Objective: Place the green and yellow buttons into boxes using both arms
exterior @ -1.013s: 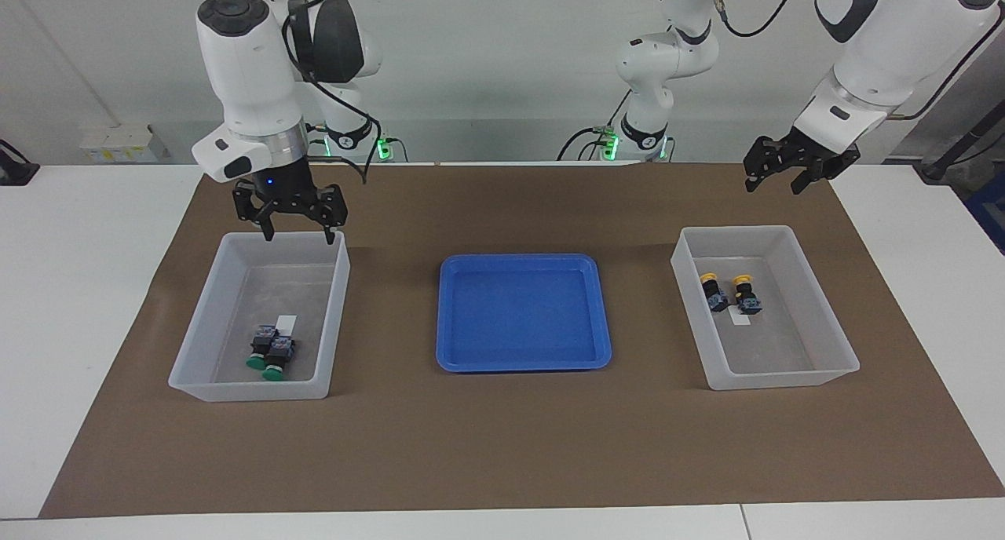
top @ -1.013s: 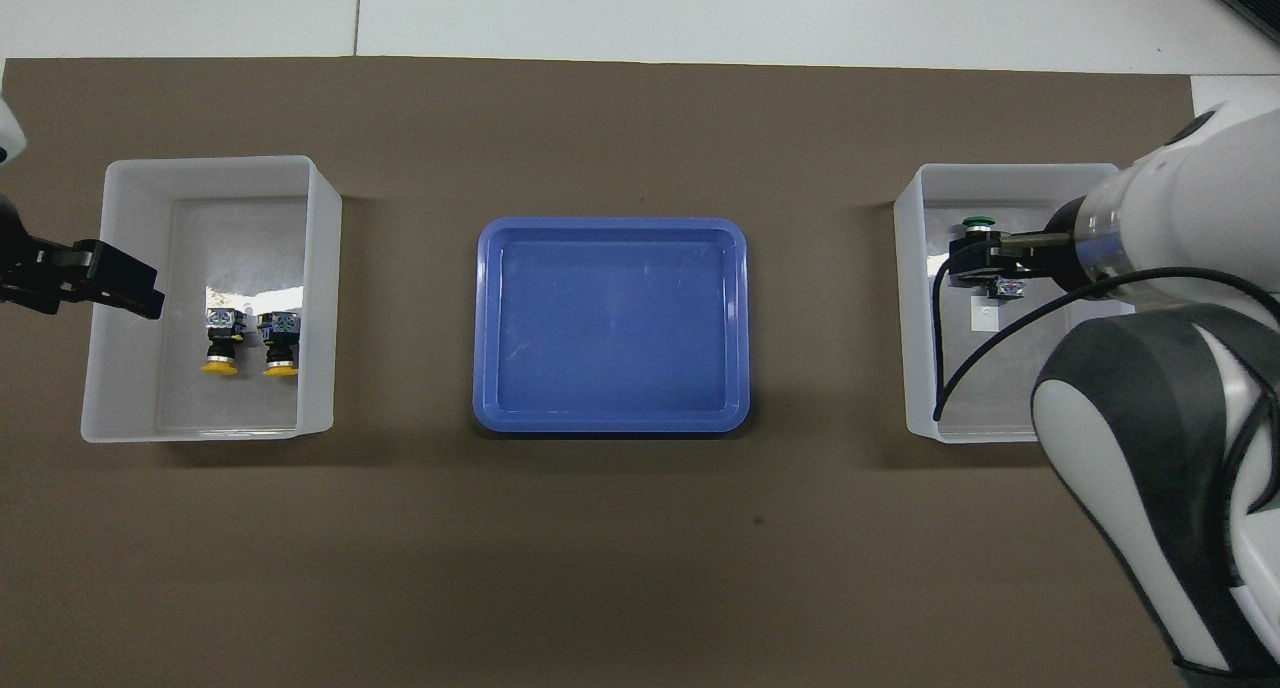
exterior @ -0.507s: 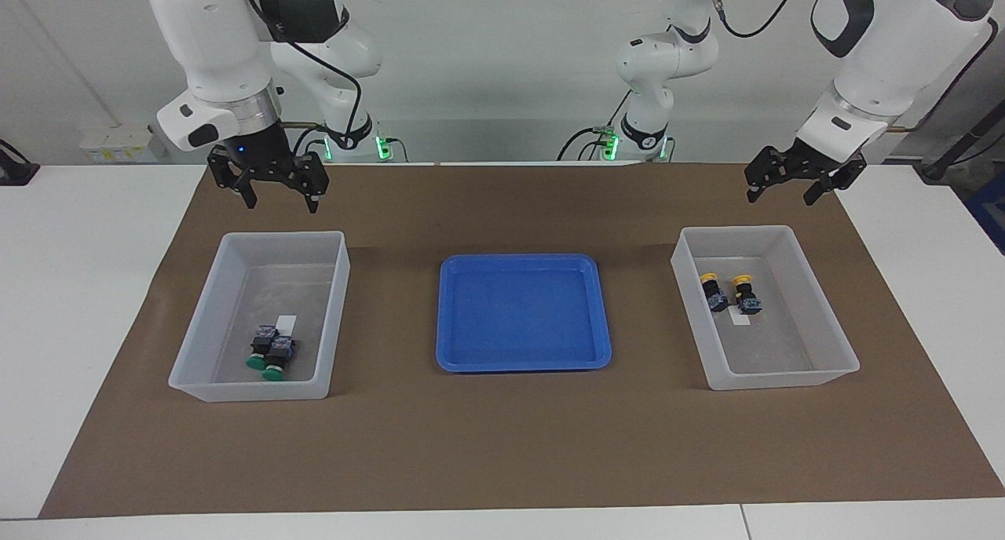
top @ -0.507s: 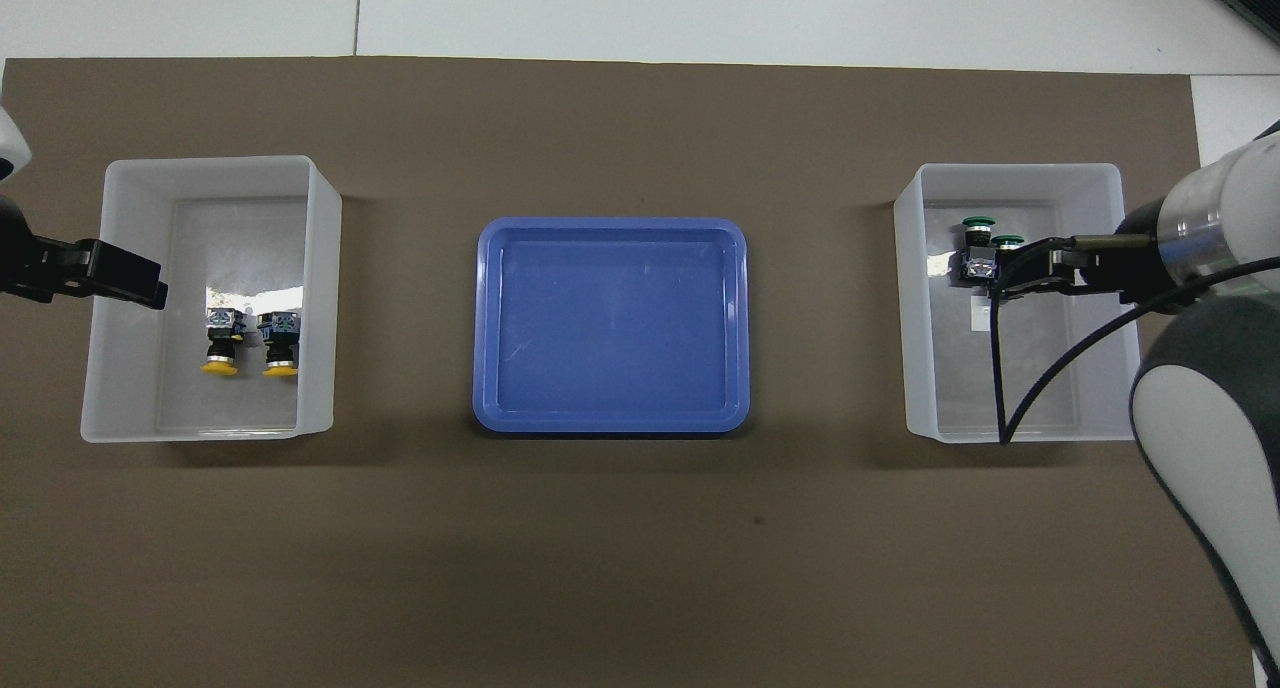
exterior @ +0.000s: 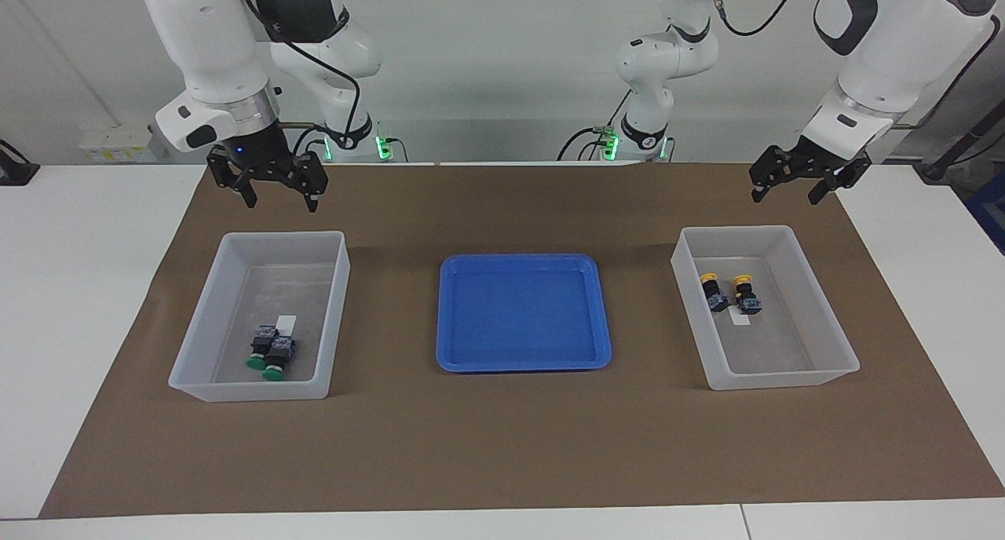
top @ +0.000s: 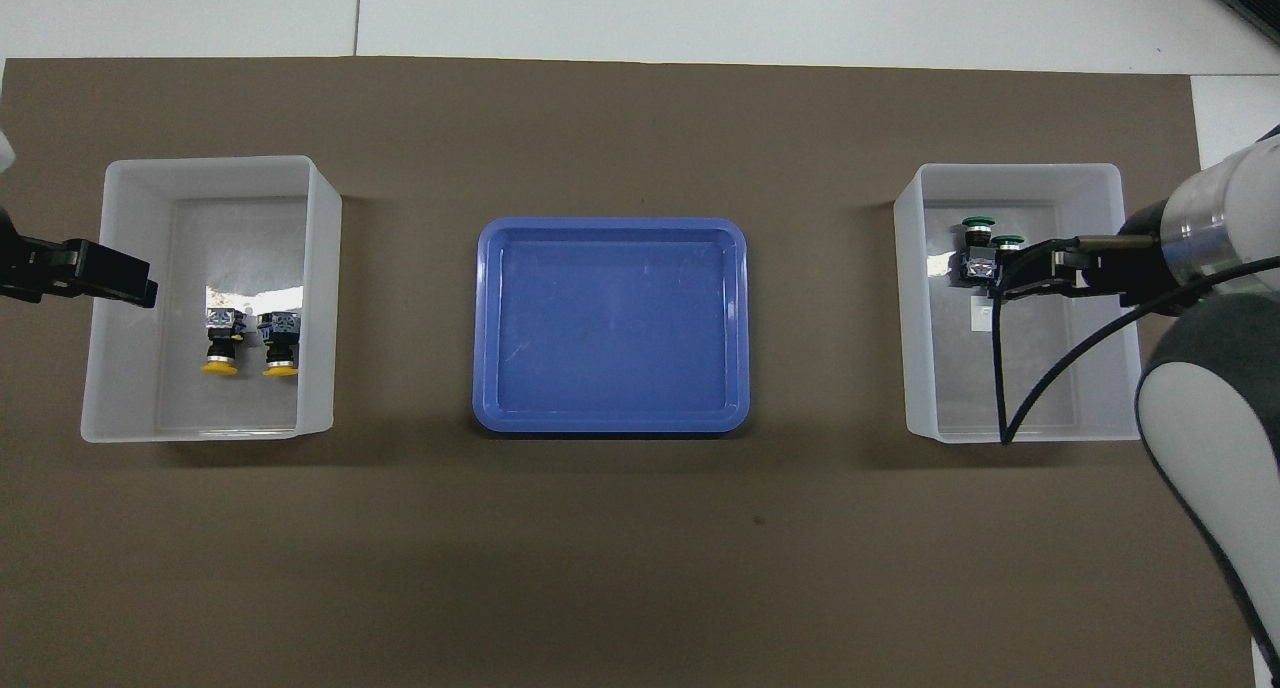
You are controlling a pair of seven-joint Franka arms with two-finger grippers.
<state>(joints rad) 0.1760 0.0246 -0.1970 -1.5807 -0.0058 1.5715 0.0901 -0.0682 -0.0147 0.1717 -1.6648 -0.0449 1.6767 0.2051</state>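
From where I stood, both green buttons [exterior: 268,352] lay side by side, touching, in the translucent bin [exterior: 206,317] at the right arm's end of the desk [exterior: 78,304], and both yellow buttons [exterior: 729,290] lay close together in the matching bin [exterior: 820,312] at the left arm's end. The blue tray [exterior: 447,312] between them held nothing. The right claw [exterior: 267,187] hung wide open and empty above its bin; the left claw [exterior: 794,180] hovered likewise, wide and empty. The buttons looked light, hard and stiff. I judged the squarish black body the place to pinch; the round caps seemed likely to slip.
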